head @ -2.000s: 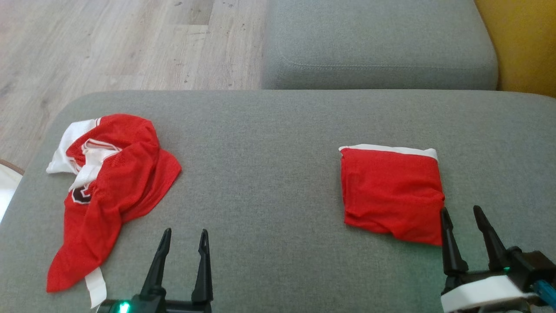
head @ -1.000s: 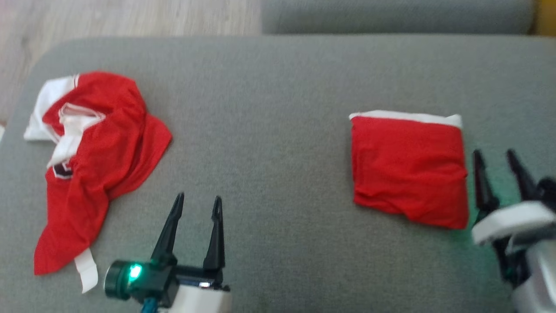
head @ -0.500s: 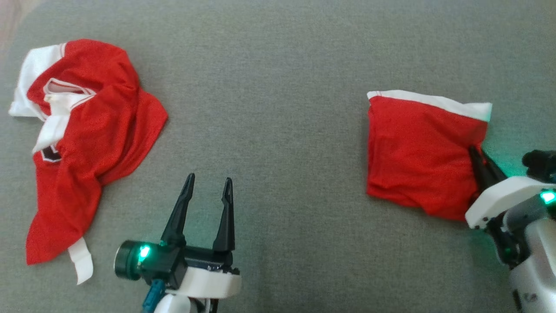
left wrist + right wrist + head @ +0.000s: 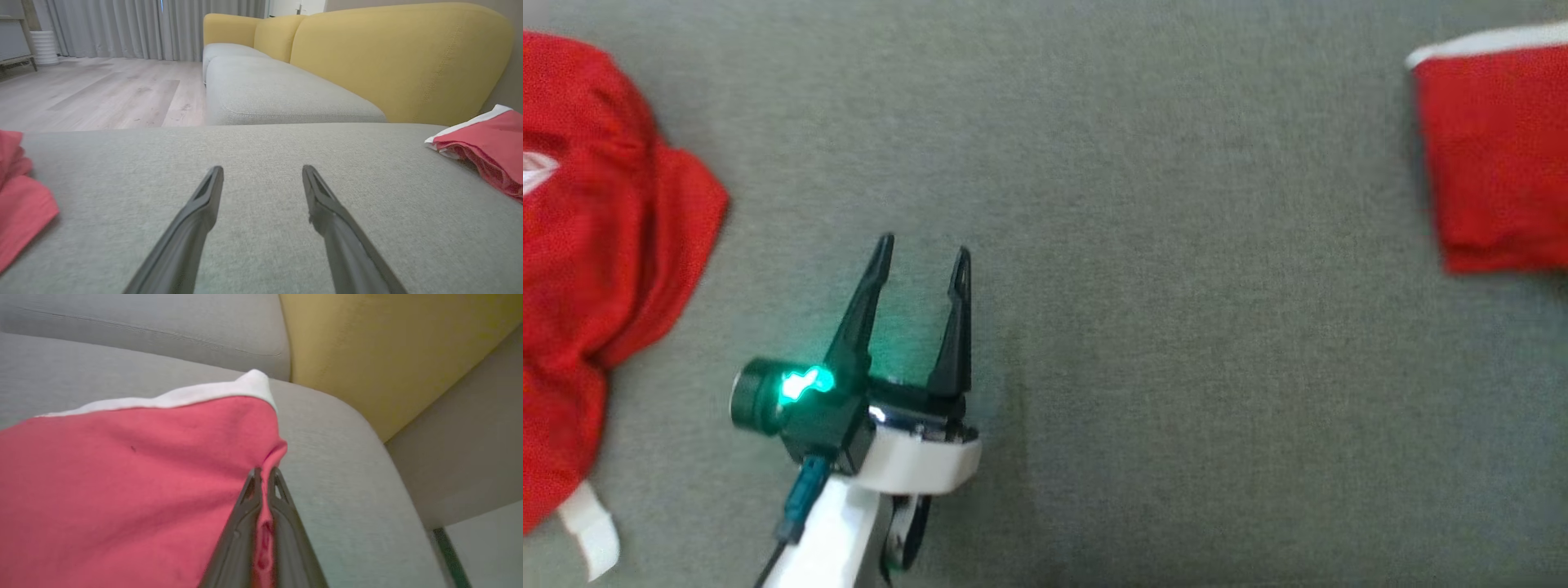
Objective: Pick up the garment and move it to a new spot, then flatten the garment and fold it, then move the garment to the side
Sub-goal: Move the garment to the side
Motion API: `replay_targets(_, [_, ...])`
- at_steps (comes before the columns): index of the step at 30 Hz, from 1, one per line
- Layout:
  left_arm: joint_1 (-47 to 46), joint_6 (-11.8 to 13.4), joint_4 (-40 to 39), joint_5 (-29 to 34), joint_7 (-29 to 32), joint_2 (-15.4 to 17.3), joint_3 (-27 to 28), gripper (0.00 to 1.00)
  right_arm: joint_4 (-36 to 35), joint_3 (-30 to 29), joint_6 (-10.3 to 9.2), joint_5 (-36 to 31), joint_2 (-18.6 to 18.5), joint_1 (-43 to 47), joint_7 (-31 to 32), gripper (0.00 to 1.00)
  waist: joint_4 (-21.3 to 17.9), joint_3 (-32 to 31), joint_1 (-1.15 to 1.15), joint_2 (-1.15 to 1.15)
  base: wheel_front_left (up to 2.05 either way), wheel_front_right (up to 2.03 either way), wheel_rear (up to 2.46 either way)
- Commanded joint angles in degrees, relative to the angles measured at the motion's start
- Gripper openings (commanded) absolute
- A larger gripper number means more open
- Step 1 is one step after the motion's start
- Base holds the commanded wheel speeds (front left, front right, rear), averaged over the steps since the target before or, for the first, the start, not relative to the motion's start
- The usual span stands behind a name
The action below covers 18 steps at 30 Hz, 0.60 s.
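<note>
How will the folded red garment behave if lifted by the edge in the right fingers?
Probably floppy: the folded red garment bunches into a ridge where the fingers of the right gripper pinch it. Likely light, as the cloth looks thin. Held by one edge, its folds may fall open.

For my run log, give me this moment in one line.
step: move aside | right gripper: shut on folded garment edge | left gripper: open, empty, over grey cushion

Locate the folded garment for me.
The folded garment is on the grey cushion at the head view's upper right edge, well right of the open left tool; the right tool pinches its edge.
</note>
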Motion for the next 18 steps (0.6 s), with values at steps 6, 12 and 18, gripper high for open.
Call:
replay_targets(6, [-4.62, -1.07, -1.93, 1.11, -0.28, -0.08, 0.81, 1.0, -2.67, -4.5, -0.05, -4.85, -7.26, -3.07, -0.34, 0.0, -3.42, 6.89, -0.01, 0.0, 0.0, 0.0, 0.0])
replay_targets(12, [-6.19, -1.3, -1.51, 0.93, -0.28, -0.08, 0.4, 1.0, -2.2, -7.54, -0.05, -8.64, -7.9, -4.6, -0.89, 0.96, -3.4, 7.65, -0.01, 0.0, 0.0, 0.0, 0.0])
replay_targets(18, [-6.06, -1.25, -0.29, -0.13, -0.28, -0.08, -0.16, 1.0, -1.29, -9.25, -0.05, -16.21, -4.11, -5.28, -6.37, 1.0, -1.79, 4.63, -0.01, 0.0, 0.0, 0.0, 0.0])
